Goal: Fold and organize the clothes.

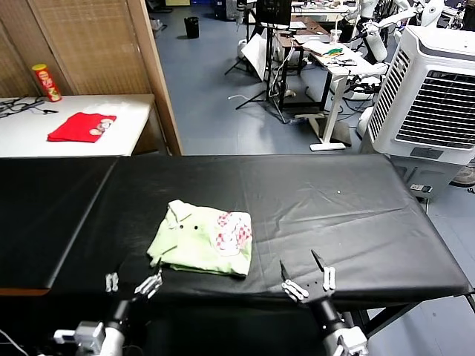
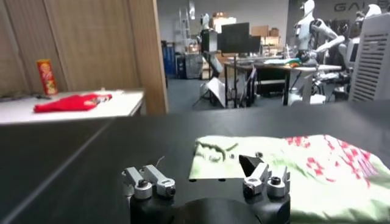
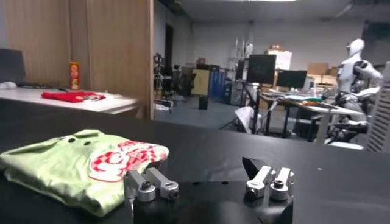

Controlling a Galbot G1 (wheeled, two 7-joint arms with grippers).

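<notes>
The clothes, a pale green shirt (image 1: 202,241) with a red-and-white printed patch, lie folded into a small rectangle on the black table (image 1: 341,208), near its front edge. My left gripper (image 1: 132,283) is open at the front edge, just off the shirt's near left corner, with nothing between its fingers. My right gripper (image 1: 308,279) is open too, and stands apart from the shirt on its right side. In the left wrist view the shirt (image 2: 304,173) lies just beyond the open left gripper (image 2: 207,176). The right wrist view shows the shirt (image 3: 73,164) off to one side of the empty right gripper (image 3: 207,179).
A white side table (image 1: 126,126) at the back left holds a small folded red garment (image 1: 82,127) and a red and yellow can (image 1: 46,81). A wooden partition (image 1: 156,74) stands behind the black table. A white air cooler (image 1: 434,96) stands at the back right.
</notes>
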